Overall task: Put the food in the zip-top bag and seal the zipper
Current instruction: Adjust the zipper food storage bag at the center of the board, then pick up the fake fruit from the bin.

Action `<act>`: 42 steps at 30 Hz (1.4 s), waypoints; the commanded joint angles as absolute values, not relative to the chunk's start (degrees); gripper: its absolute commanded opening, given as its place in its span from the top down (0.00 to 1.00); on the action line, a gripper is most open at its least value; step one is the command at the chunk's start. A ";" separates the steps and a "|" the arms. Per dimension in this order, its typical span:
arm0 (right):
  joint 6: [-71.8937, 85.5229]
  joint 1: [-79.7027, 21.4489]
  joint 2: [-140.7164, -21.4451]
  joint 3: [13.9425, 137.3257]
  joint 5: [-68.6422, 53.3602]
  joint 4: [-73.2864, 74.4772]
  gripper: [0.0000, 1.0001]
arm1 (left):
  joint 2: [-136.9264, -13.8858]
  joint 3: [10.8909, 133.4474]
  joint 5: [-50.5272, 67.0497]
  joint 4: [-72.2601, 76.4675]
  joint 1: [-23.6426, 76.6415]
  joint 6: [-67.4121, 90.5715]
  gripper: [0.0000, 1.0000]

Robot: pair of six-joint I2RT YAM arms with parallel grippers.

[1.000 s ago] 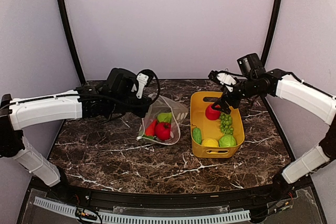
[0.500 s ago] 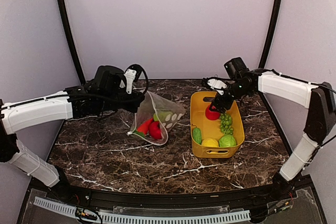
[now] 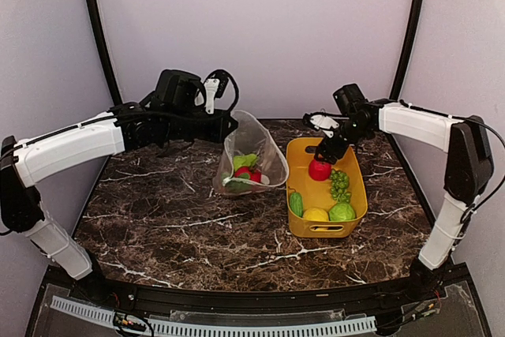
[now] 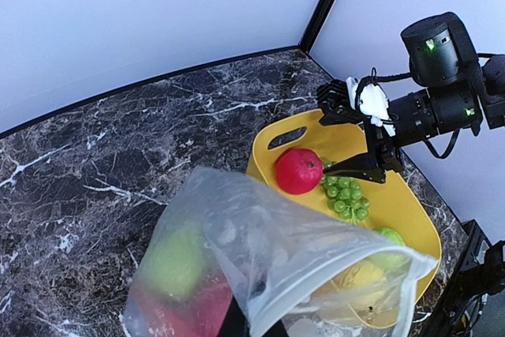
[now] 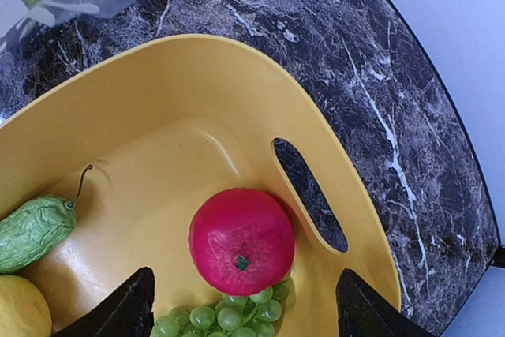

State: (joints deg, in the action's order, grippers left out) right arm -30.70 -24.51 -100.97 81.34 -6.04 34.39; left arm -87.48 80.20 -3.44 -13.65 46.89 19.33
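Your left fingers (image 3: 227, 125) are pinching the edge of the zip-top bag (image 3: 254, 141), holding it up over the tabletop (image 3: 158, 211) with green and red pieces already inside, so I'd say you're mid-loading. Over in the yellow bin (image 5: 181, 92), the right fingers (image 5: 118, 313) are spread wide on either side of the red fruit (image 5: 241, 238) without touching it, so the next move looks like drop, close on it, then carry it left to the bag's mouth. Versus 1 s ago, the bag has been raised higher and closer to the bin.
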 commanded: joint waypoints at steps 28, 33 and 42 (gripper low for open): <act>-26.34 -23.91 -111.36 84.75 -4.44 37.36 0.17 | -83.71 71.98 -3.05 -15.95 47.28 16.00 0.99; -26.13 -23.91 -111.31 84.73 -7.35 38.53 0.22 | -83.80 71.94 -3.21 -15.83 47.24 16.03 0.99; -26.61 -23.78 -112.36 84.73 -5.58 37.18 0.22 | -84.21 71.89 -2.63 -15.82 47.26 16.15 0.99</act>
